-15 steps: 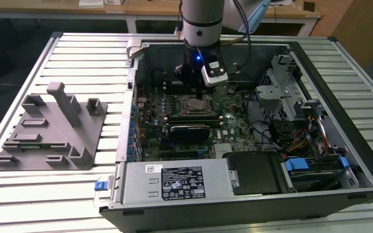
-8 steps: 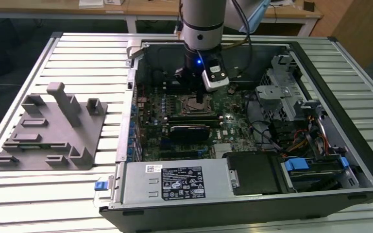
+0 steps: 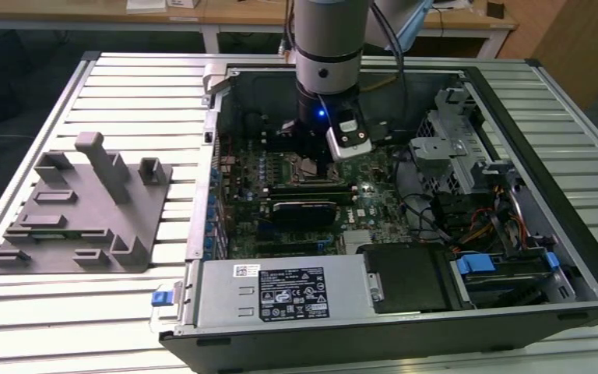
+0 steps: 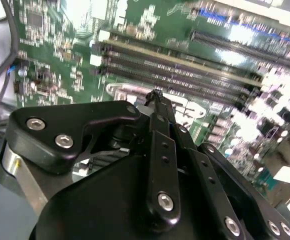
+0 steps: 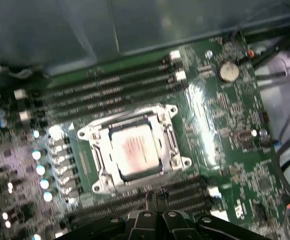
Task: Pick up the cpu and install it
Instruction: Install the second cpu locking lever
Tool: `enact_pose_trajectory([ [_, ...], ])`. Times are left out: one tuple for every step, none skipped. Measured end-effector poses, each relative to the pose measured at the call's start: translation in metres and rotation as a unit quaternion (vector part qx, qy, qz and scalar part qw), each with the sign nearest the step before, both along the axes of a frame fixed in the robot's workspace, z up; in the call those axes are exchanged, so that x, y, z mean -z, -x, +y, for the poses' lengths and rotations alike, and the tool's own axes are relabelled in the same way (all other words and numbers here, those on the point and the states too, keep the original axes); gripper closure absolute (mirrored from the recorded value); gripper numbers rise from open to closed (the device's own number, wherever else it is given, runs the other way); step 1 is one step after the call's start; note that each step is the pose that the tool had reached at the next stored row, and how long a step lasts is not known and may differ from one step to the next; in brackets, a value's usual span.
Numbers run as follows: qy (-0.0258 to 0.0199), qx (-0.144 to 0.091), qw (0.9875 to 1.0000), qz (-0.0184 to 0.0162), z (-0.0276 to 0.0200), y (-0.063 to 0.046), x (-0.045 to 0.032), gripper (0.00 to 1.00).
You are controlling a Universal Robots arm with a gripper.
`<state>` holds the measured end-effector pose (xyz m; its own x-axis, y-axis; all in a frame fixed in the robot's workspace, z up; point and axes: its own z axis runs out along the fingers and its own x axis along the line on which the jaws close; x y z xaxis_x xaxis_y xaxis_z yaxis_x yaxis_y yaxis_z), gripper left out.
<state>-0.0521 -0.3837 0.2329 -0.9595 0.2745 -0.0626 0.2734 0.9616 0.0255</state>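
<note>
Exterior view: arm stands inside the open computer case point(image 3: 548, 93), gripper point(image 3: 314, 160) low over the motherboard point(image 3: 278, 234) near the socket point(image 3: 301, 167). Grey fixture block point(image 3: 81, 210) sits well apart on the slatted table point(image 3: 71, 312), at the exterior view's left.

Second wrist view: gripper point(image 4: 156, 95) linkage folded, fingertips drawn together to a point above the memory slots point(image 4: 185, 70); nothing visible between them.

First wrist view: cpu point(image 5: 134, 150) lies flat and square in the socket point(image 5: 135, 147), metal frame around it. Fingertips point(image 5: 155, 196) pressed together, holding nothing, just beside the socket's edge; cpu lies directly ahead of the tips, apart from them. Judged: chip already seated.
</note>
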Motion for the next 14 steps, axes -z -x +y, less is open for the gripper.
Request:
enact_pose_trajectory([
  [-0.0003, 0.0, 1.0, 0.0, -0.0017, 0.0, 0.0002, 0.89],
  [-0.001, 0.0, 1.0, 0.0001, -0.0029, 0.0, 0.0008, 0.89],
  [-0.0018, -0.001, 1.0, 0.0, -0.0035, 0.0, 0.0016, 0.89],
  [-0.0029, -0.003, 1.0, 0.0, -0.0037, 0.0004, 0.0025, 0.89],
  [-0.0039, -0.007, 1.0, 0.0, -0.0037, 0.001, 0.0035, 0.89],
  [-0.0047, -0.012, 0.9999, 0.0, -0.0038, 0.0016, 0.0043, 0.89],
  [-0.0052, -0.017, 0.9998, 0.0001, -0.0038, 0.0022, 0.005, 0.89],
  [-0.0054, -0.022, 0.9997, 0.0001, -0.0038, 0.0029, 0.0054, 0.89],
  [-0.0054, -0.027, 0.9996, 0.0001, -0.0038, 0.0035, 0.0058, 0.89],
  [-0.0054, -0.033, 0.9994, 0.0001, -0.0038, 0.004, 0.006, 0.89],
  [-0.0054, -0.038, 0.9993, 0.0002, -0.0038, 0.0046, 0.0062, 0.89],
  [-0.0054, -0.043, 0.9991, 0.0002, -0.0038, 0.0052, 0.0063, 0.89],
  [-0.0054, -0.047, 0.9989, 0.0003, -0.0038, 0.0058, 0.0064, 0.89],
  [-0.0054, -0.05, 0.9987, 0.0002, -0.0038, 0.0065, 0.0065, 0.89],
])
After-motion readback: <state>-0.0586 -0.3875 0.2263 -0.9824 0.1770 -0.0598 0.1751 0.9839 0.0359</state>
